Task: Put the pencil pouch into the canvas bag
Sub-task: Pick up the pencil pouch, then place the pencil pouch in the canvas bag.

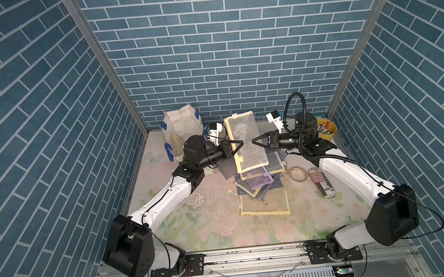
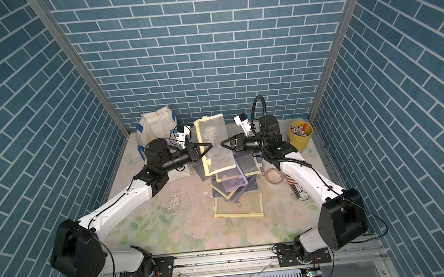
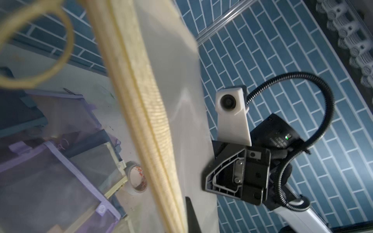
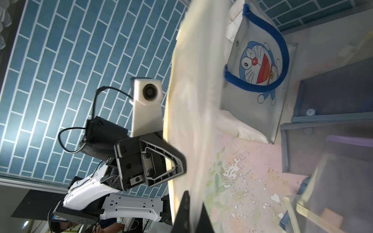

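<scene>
top view: pouch held up mid-table, L gripper clamped on one edge, R gripper at opposite edge; bag back-left, apart | L wrist: L fingers pinch pouch zip edge | R wrist: pouch betw. R fingers, grip can't tell

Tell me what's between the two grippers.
The yellow-edged mesh pouch fills the gap between the left gripper and the right gripper, each tip at a long edge; both top views show it.

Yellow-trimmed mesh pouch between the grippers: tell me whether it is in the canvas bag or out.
Out. The pouch is held up in the air beside the canvas bag, wholly outside it.
</scene>
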`<action>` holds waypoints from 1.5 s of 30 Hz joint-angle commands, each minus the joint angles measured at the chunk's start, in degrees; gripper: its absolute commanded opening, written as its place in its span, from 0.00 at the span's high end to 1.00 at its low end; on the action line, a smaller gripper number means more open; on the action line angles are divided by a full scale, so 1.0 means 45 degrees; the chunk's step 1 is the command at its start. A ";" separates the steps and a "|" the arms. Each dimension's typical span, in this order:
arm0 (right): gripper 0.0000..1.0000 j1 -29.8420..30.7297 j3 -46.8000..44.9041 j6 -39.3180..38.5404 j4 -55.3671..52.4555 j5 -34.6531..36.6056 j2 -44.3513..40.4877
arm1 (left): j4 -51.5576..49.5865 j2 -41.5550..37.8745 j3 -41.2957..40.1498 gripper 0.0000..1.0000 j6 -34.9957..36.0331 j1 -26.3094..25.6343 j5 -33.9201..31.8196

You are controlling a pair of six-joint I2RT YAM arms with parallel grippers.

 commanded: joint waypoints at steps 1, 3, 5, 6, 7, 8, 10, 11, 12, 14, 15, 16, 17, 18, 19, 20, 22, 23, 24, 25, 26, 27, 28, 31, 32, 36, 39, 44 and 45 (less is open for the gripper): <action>0.71 0.0037 0.1505 -0.1889 -0.3589 0.1409 0.0240 | -0.3570 -0.0525 0.1223 1.00 0.1695 0.0702 -0.0416; 0.58 0.0036 0.1990 -0.2521 -0.4842 0.2086 0.0358 | -0.5975 -0.0527 0.2278 1.00 0.2793 0.1208 -0.0496; 0.42 0.0037 0.2448 -0.3029 -0.5982 0.2881 0.0488 | -0.7975 -0.0401 0.3307 1.00 0.3746 0.1820 -0.0499; 0.36 0.0043 0.2651 -0.3251 -0.6512 0.3233 0.0583 | -0.8887 -0.0309 0.3878 1.00 0.4183 0.2225 -0.0480; 0.30 0.0044 0.2907 -0.3516 -0.7087 0.3677 0.0714 | -0.9740 -0.0192 0.4431 1.00 0.4598 0.2648 -0.0505; 0.28 0.0039 0.3139 -0.3733 -0.7626 0.4137 0.0845 | -1.0400 -0.0077 0.4947 1.00 0.4924 0.3024 -0.0551; 0.25 0.0043 0.3504 -0.4073 -0.8420 0.4896 0.1047 | -1.1744 0.0382 0.6116 1.00 0.5513 0.3949 -0.0604; 0.24 0.0041 0.3630 -0.4180 -0.8661 0.5156 0.1143 | -1.2171 0.0662 0.6544 1.00 0.5715 0.4356 -0.0628; 0.23 0.0028 0.3752 -0.4274 -0.8896 0.5455 0.1242 | -1.2603 0.0991 0.7067 1.00 0.5967 0.4788 -0.0671; 0.23 0.0036 0.3967 -0.4416 -0.9222 0.5802 0.1405 | -1.3382 0.1650 0.8107 1.00 0.6449 0.5515 -0.0812; 0.23 0.0037 0.4060 -0.4454 -0.9369 0.5937 0.1500 | -1.3800 0.2011 0.8727 1.00 0.6731 0.5833 -0.0969; 0.23 0.0047 0.4131 -0.4479 -0.9501 0.6045 0.1601 | -1.4256 0.2449 0.9413 1.00 0.7006 0.6073 -0.1156; 0.23 0.0032 0.4178 -0.4502 -0.9542 0.6096 0.1677 | -1.4702 0.2855 1.0089 1.00 0.7266 0.6270 -0.1342; 0.23 0.0041 0.4183 -0.4506 -0.9574 0.6109 0.1736 | -1.5293 0.3365 1.0909 1.00 0.7576 0.6439 -0.1634; 0.23 0.0032 0.4174 -0.4491 -0.9586 0.6153 0.1785 | -1.5790 0.3819 1.1679 1.00 0.7863 0.6578 -0.1937; 0.23 0.0039 0.4166 -0.4486 -0.9595 0.6201 0.1808 | -1.6136 0.4207 1.2290 1.00 0.8022 0.6677 -0.2174; 0.24 0.0036 0.4108 -0.4483 -0.9542 0.6236 0.1844 | -1.6726 0.4969 1.3375 1.00 0.8402 0.6826 -0.2683; 0.24 0.0037 0.4077 -0.4485 -0.9529 0.6227 0.1833 | -1.6961 0.5274 1.3771 1.00 0.8528 0.6831 -0.2909; 0.25 0.0037 0.4038 -0.4486 -0.9511 0.6243 0.1839 | -1.7229 0.5601 1.4149 1.00 0.8673 0.6831 -0.3121; 0.25 0.0037 0.4014 -0.4479 -0.9498 0.6292 0.1831 | -1.7392 0.5869 1.4422 1.00 0.8764 0.6843 -0.3262; 0.25 0.0037 0.3990 -0.4504 -0.9486 0.6354 0.1846 | -1.7431 0.6045 1.4502 1.00 0.8787 0.6847 -0.3373; 0.25 0.0018 0.3933 -0.4506 -0.9463 0.6384 0.1830 | -1.7317 0.6163 1.4458 1.00 0.8739 0.6840 -0.3390; 0.25 0.0001 0.3867 -0.4506 -0.9393 0.6367 0.1839 | -1.7159 0.6269 1.4312 1.00 0.8647 0.6832 -0.3336; 0.25 -0.0065 0.3767 -0.4486 -0.9326 0.6342 0.1950 | -1.6696 0.6625 1.3959 1.00 0.8388 0.6658 -0.3361; 0.25 -0.0079 0.3757 -0.4489 -0.9325 0.6342 0.1966 | -1.6655 0.6753 1.3907 1.00 0.8399 0.6534 -0.3503; 0.25 -0.0249 0.3506 -0.4452 -0.9060 0.6194 0.1948 | -1.6158 0.7300 1.3420 1.00 0.8286 0.6140 -0.3800; 0.26 -0.0352 0.3255 -0.4374 -0.8866 0.6013 0.1887 | -1.5761 0.7866 1.3349 1.00 0.8118 0.5930 -0.3870; 0.26 -0.0468 0.2752 -0.4291 -0.8565 0.5966 0.1636 | -1.5713 0.8764 1.3695 1.00 0.7891 0.5598 -0.4219; 0.26 -0.0502 0.2702 -0.4272 -0.8514 0.5971 0.1595 | -1.5676 0.8871 1.3647 1.00 0.7867 0.5536 -0.4234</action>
